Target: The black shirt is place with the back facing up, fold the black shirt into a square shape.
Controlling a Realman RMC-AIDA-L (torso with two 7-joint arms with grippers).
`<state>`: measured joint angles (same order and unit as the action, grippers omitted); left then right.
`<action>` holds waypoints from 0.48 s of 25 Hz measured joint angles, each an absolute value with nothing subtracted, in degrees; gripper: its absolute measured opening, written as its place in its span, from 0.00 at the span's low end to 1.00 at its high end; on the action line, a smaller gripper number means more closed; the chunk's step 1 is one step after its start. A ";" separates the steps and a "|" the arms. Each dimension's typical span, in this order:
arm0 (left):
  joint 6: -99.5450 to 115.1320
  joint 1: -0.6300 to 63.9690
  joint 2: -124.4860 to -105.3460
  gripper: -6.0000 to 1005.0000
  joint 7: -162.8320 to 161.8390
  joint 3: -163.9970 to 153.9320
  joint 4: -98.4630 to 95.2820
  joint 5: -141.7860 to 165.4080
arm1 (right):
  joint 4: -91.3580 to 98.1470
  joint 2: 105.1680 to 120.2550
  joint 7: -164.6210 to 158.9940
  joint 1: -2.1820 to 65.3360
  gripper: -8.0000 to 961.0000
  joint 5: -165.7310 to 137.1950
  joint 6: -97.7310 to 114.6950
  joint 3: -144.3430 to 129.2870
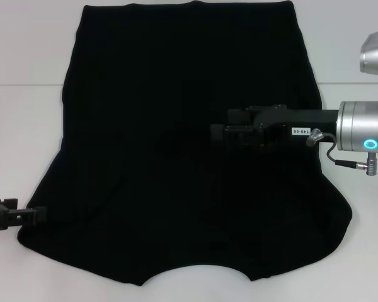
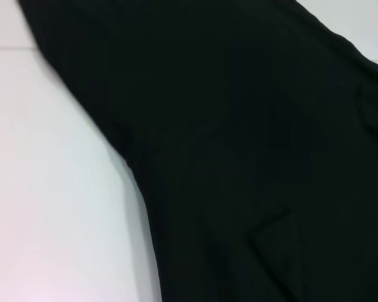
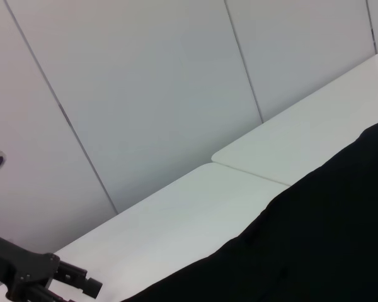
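Shirt (image 1: 176,126) lies spread flat on the white bench (image 1: 25,151), plain black side up; I see no lettering. It looks to have the neck opening at the near edge, a shallow curved cut-out, and the straight hem at the far edge. The cloth widens toward me, with the near corners rounded out on both sides. A few soft creases run through the middle.

Right hand (image 1: 217,135) reaches in from the right, level over the centre of the shirt, pointing toward the left. Its fingers are apart, but it is black against black cloth, so I cannot tell whether it touches the fabric. The silver wrist with its blue ring light sits past the shirt's right edge.

Left hand (image 1: 38,215) is low at the near left corner of the shirt, its tip at the cloth edge. Its fingers are open, and it has no fabric.

Left wrist view: shirt (image 2: 252,151) fills most of the picture, its edge running diagonally across bare bench (image 2: 44,201).

Right wrist view: shirt edge (image 3: 315,239) against bench (image 3: 176,220), wall panels (image 3: 145,82) behind, left hand (image 3: 82,284) far off.
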<state>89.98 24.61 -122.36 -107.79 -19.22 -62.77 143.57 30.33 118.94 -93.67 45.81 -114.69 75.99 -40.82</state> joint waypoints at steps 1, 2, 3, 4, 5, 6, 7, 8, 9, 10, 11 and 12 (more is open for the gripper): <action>90.05 24.62 -122.32 0.84 -108.98 -19.33 -62.77 143.70 | 30.34 118.88 -93.67 45.81 0.79 -114.67 76.07 -40.80; 90.16 24.65 -122.24 0.84 -110.52 -19.46 -62.76 143.85 | 30.40 118.85 -93.67 45.84 0.79 -114.65 76.14 -40.79; 90.24 24.73 -122.10 0.84 -112.94 -19.50 -62.72 143.94 | 30.48 118.84 -93.67 45.89 0.79 -114.64 76.18 -40.78; 90.33 24.81 -121.99 0.84 -114.95 -19.52 -62.61 143.96 | 30.67 118.84 -93.67 45.93 0.79 -114.62 76.19 -40.78; 90.37 24.86 -121.91 0.84 -116.08 -19.52 -62.55 143.96 | 30.83 118.83 -93.67 45.95 0.79 -114.61 76.21 -40.78; 90.45 24.94 -121.86 0.84 -118.12 -19.52 -62.53 143.97 | 30.97 118.83 -93.66 45.97 0.79 -114.61 76.23 -40.78; 90.48 24.96 -121.84 0.84 -118.82 -19.52 -62.53 143.98 | 31.05 118.82 -93.67 46.00 0.79 -114.61 76.24 -40.77; 90.49 24.97 -121.83 0.84 -119.61 -19.52 -62.53 144.01 | 31.11 118.81 -93.67 46.05 0.79 -114.60 76.26 -40.78; 90.40 24.97 -121.83 0.84 -120.04 -19.52 -62.53 144.09 | 31.19 118.79 -93.67 46.13 0.79 -114.60 76.27 -40.78; 90.09 24.96 -121.82 0.84 -120.19 -19.51 -62.43 144.47 | 31.35 118.76 -93.67 46.16 0.79 -114.60 76.28 -40.78; 89.74 24.97 -121.83 0.84 -120.20 -19.51 -62.30 144.93 | 31.54 118.74 -93.67 46.18 0.79 -114.60 76.28 -40.78; 89.29 25.00 -121.87 0.84 -120.20 -19.52 -62.21 145.52 | 31.70 118.74 -93.67 46.19 0.79 -114.57 76.29 -40.78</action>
